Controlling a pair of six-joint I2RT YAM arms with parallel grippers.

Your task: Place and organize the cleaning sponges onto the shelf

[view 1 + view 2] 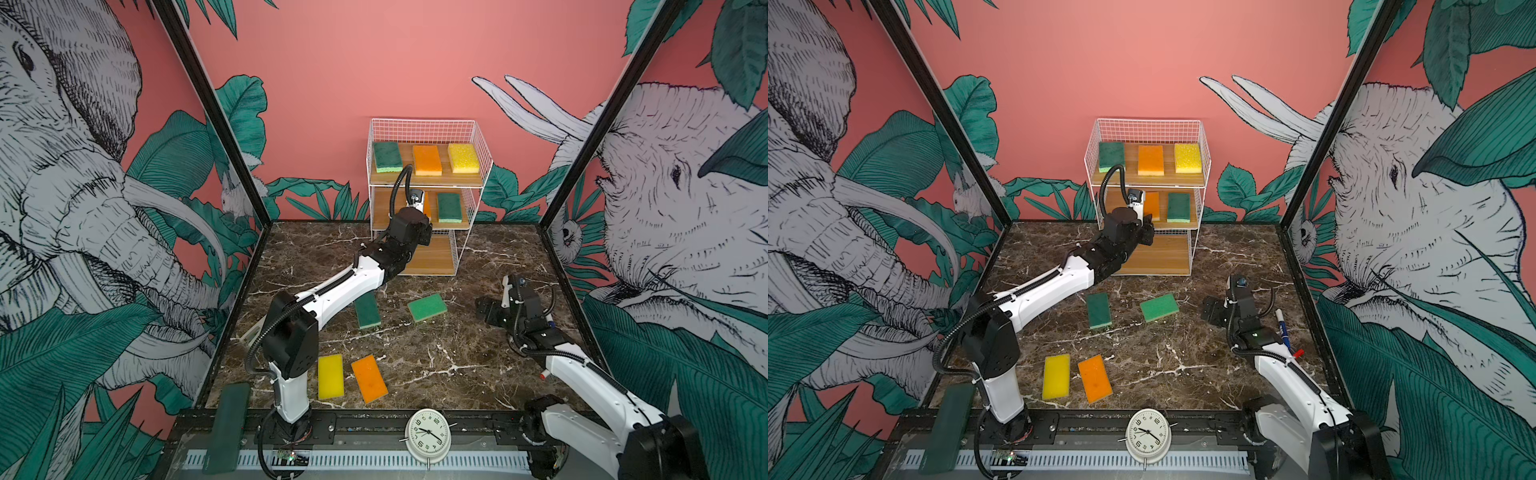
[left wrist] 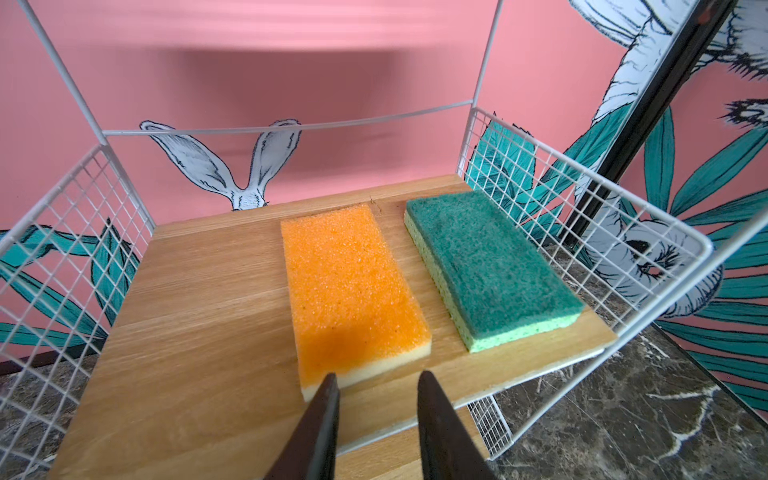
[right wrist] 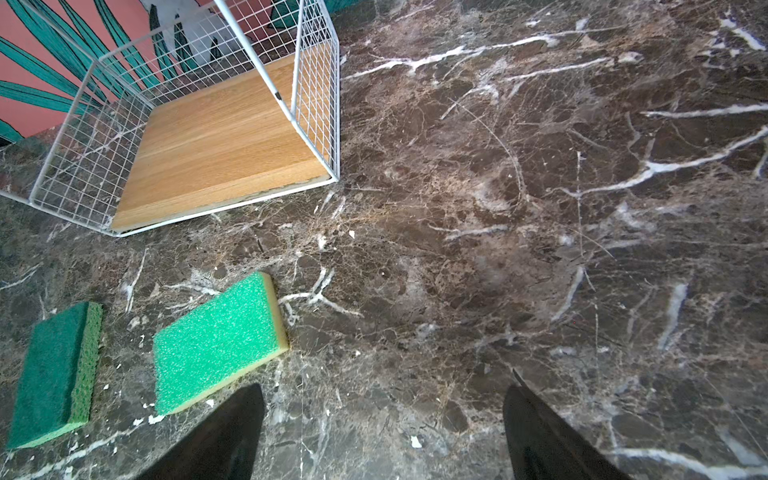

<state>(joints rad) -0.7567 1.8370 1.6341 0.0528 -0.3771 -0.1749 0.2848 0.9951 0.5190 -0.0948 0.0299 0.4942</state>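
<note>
The orange sponge [image 2: 349, 286] lies flat on the middle board [image 2: 199, 299] of the wire shelf [image 1: 428, 179], beside a dark green scouring sponge [image 2: 490, 257] but apart from it. Its near short edge sits right at the tips of the left gripper [image 2: 378, 374], whose dark fingers stand narrowly parted with nothing between them; whether a tip touches the foam cannot be told. Light and soft, the sponge should squash under a hard pinch and slide easily on the smooth wood (a nudge at that near edge would probably shift it), so a gentle hold across the long sides looks safest. The right gripper [image 3: 384, 382] hangs over the marble tabletop [image 3: 540, 208], fingers spread wide and empty, with a light green sponge [image 3: 216, 340] lying near one finger.
</note>
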